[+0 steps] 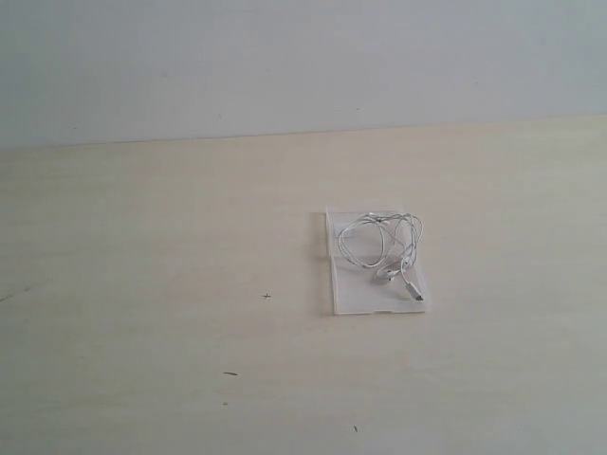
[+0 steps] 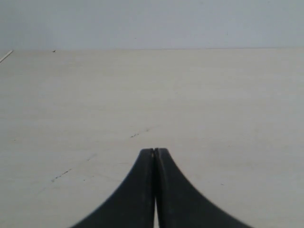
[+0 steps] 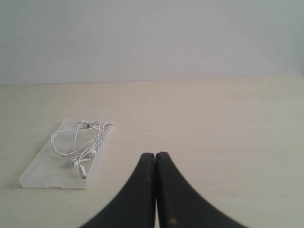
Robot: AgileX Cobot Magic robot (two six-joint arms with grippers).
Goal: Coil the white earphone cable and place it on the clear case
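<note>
The white earphone cable [image 1: 381, 244] lies in a loose coil on top of the clear case [image 1: 356, 296], which rests flat on the table right of centre. The right wrist view shows the same coil [image 3: 78, 137] on the case [image 3: 45, 175], earbuds and plug near one end. My right gripper [image 3: 155, 155] is shut with nothing in it, off to the side of the case and not touching it. Over bare table, my left gripper [image 2: 154, 150] is shut and empty too. Neither gripper appears in the exterior view.
A pale wooden table [image 1: 142, 284] with a few small dark marks [image 1: 266, 296] runs back to a plain grey wall [image 1: 285, 57]. Scratches [image 2: 139, 133] show on the table in the left wrist view.
</note>
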